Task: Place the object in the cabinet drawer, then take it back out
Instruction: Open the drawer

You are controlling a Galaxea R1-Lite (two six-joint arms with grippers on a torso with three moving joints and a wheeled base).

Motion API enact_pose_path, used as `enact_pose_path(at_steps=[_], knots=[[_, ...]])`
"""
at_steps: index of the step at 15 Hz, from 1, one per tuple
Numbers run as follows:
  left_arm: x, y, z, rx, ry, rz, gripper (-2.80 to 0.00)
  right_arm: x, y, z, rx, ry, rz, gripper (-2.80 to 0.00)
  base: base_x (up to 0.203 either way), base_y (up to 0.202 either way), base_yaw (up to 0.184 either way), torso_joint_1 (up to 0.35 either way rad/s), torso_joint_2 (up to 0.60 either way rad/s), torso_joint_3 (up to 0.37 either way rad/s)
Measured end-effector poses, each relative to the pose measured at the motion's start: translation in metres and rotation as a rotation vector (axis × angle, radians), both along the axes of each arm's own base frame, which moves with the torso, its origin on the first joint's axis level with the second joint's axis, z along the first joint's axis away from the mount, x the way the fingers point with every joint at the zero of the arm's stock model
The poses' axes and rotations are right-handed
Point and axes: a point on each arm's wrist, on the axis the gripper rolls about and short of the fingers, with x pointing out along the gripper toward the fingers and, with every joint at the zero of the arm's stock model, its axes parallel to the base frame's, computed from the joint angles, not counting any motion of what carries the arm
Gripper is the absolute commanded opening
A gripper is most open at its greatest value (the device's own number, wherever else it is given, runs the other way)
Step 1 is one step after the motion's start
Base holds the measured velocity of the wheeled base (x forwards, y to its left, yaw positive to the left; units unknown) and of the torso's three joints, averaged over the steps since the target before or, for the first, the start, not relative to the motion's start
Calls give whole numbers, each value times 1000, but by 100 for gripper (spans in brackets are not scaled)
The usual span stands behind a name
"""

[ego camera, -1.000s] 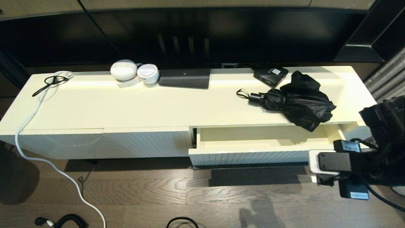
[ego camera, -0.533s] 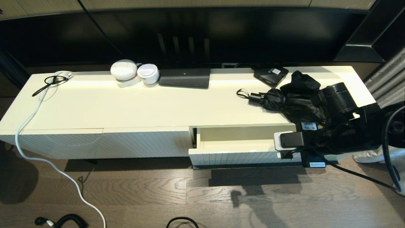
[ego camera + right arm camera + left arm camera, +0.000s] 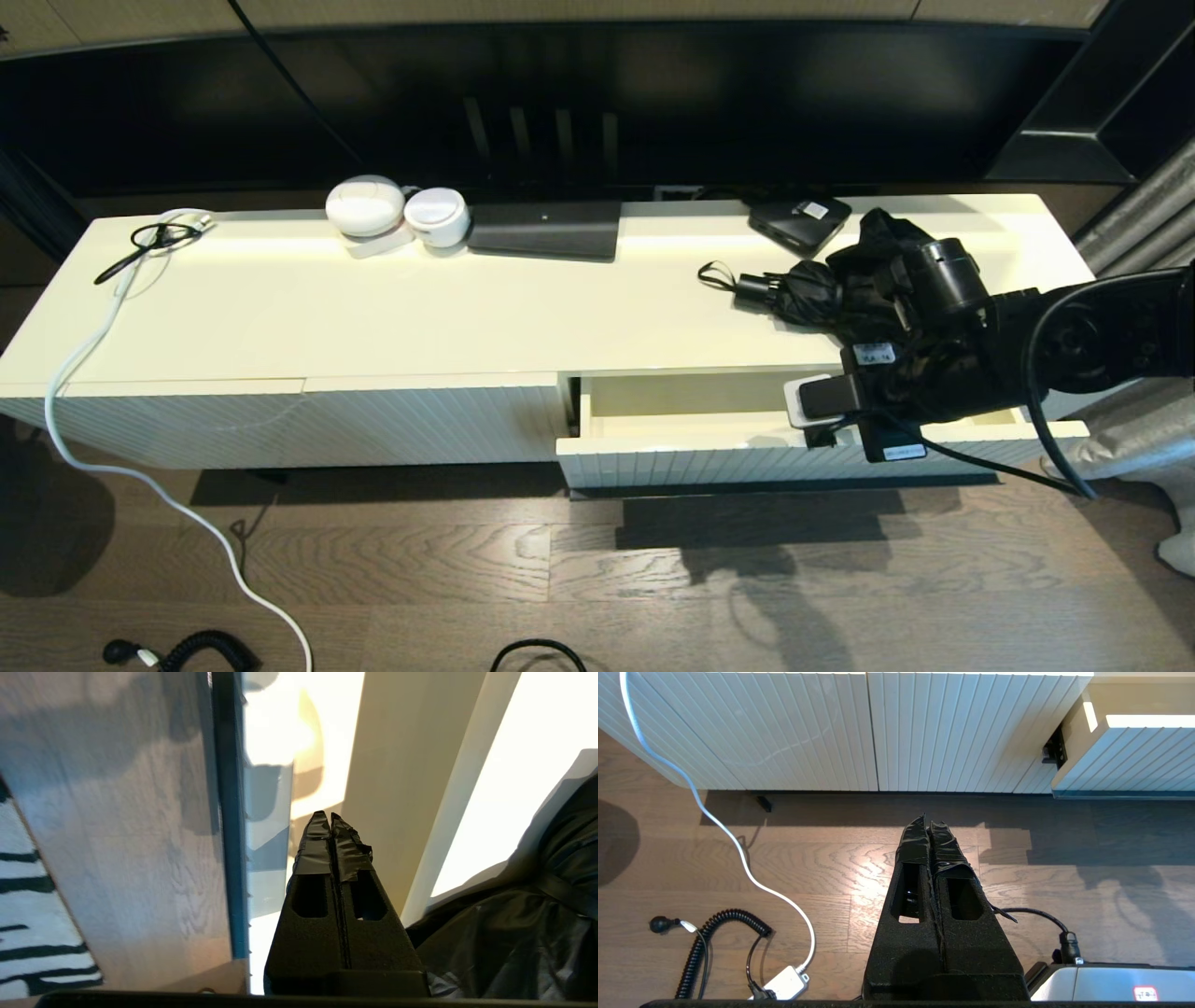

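Observation:
The black umbrella (image 3: 814,291) lies rumpled on the right part of the cabinet top, its handle and wrist loop (image 3: 717,275) pointing left. Below it the cabinet drawer (image 3: 700,459) stands pulled out, and the part of its cream interior that shows holds nothing. My right arm (image 3: 943,373) reaches in from the right, over the drawer's right half and across the umbrella's near side. My right gripper (image 3: 331,814) is shut on nothing, hanging above the open drawer with the umbrella's fabric (image 3: 514,933) beside it. My left gripper (image 3: 927,819) is shut and parked high over the floor before the cabinet.
A flat black box (image 3: 799,221) sits behind the umbrella. Two white round devices (image 3: 366,207) and a dark flat unit (image 3: 544,231) stand along the back. A white cable (image 3: 84,355) trails off the left end to the floor beside a coiled black cord (image 3: 698,947).
My right arm has swung left from the lower right corner to above the drawer and the umbrella's near edge. The umbrella and drawer have not moved.

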Motion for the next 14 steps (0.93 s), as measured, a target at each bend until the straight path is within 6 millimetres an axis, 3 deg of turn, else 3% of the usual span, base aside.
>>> enact_pose_path(at_steps=[7, 14], knots=[[0, 0, 0, 0, 0, 0, -280, 19, -4, -3, -33, -13, 12, -280, 0, 0, 0, 0, 0, 0], [0, 0, 0, 0, 0, 0, -280, 20, -4, -12, -53, 47, 11, -280, 0, 0, 0, 0, 0, 0]])
